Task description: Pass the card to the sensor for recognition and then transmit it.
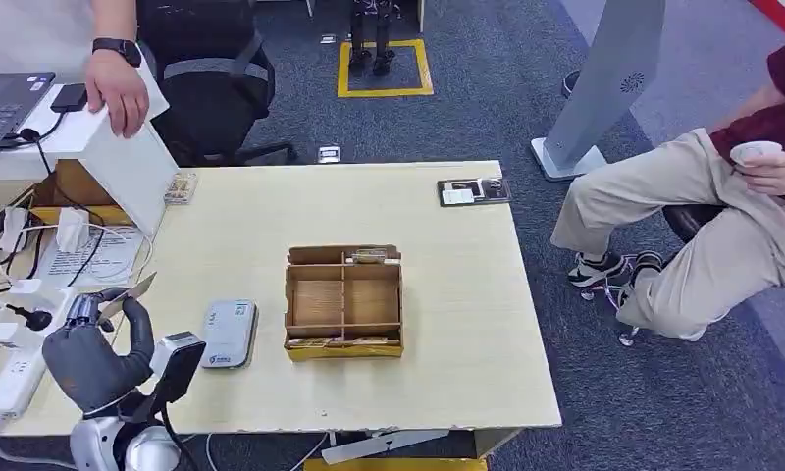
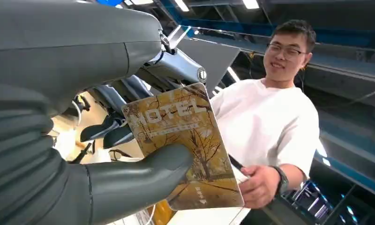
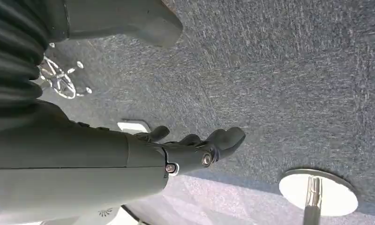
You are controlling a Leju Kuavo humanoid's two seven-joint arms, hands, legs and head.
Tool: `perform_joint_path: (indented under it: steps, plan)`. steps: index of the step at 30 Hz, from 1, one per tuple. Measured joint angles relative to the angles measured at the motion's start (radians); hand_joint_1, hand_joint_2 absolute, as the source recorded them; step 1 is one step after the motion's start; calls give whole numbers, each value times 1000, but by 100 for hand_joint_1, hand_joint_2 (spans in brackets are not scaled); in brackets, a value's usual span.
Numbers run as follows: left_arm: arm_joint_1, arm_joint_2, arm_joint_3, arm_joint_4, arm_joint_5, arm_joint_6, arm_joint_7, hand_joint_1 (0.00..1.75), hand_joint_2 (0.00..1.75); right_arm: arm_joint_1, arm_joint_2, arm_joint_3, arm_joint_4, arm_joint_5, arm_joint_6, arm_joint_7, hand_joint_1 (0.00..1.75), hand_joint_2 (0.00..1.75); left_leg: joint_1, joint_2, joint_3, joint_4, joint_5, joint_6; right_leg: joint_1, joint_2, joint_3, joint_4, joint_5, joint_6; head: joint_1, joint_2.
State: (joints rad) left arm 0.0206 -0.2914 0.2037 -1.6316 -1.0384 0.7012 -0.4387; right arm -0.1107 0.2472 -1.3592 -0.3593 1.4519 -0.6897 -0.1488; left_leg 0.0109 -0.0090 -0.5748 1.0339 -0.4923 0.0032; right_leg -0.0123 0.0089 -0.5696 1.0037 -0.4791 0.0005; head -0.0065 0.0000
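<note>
Grey and ribbed at the wrist, the left robot hand (image 1: 92, 339) sits over the near left corner of the pale wooden bench (image 1: 447, 383), pinching one hotel key card (image 2: 185, 140) between thumb and darker fingers; the card's golden tree print and the word HOTEL show in the left wrist view, and its thin edge (image 1: 133, 290) pokes up past the fingers in the head view. Just beside that hand lies one white card reader (image 1: 229, 333), flat on the bench. Next over stands one cardboard divider box (image 1: 343, 299), split into compartments, with a few cards standing along its near and far walls. One dark card holder (image 1: 474, 190) rests at the far edge. Two people are near: one in a white shirt, a hand (image 1: 119, 90) on a white box at far left, and one seated at right. The right robot hand (image 3: 195, 150) hangs over grey carpet, fingers open and holding nothing.
</note>
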Motion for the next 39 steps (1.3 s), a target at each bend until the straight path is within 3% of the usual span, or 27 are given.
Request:
perform_joint_path:
  steps: [8,28,39]
  plan:
    - [0,0,-4,26,-36,0,3,175,175,0,0,0,4,-7,0,-10,0,175,0,0,0,0,0,0,0,0,0,0,0,0,0,0]
    - [1,15,-119,164,-129,0,120,175,175,-3,-8,0,21,-17,0,-11,0,175,0,0,0,0,0,0,0,0,0,0,0,0,0,0]
    - [1,29,-160,227,-287,1,202,175,175,-3,-11,0,27,-17,0,-11,0,175,0,0,0,0,0,0,0,0,0,0,0,0,0,0]
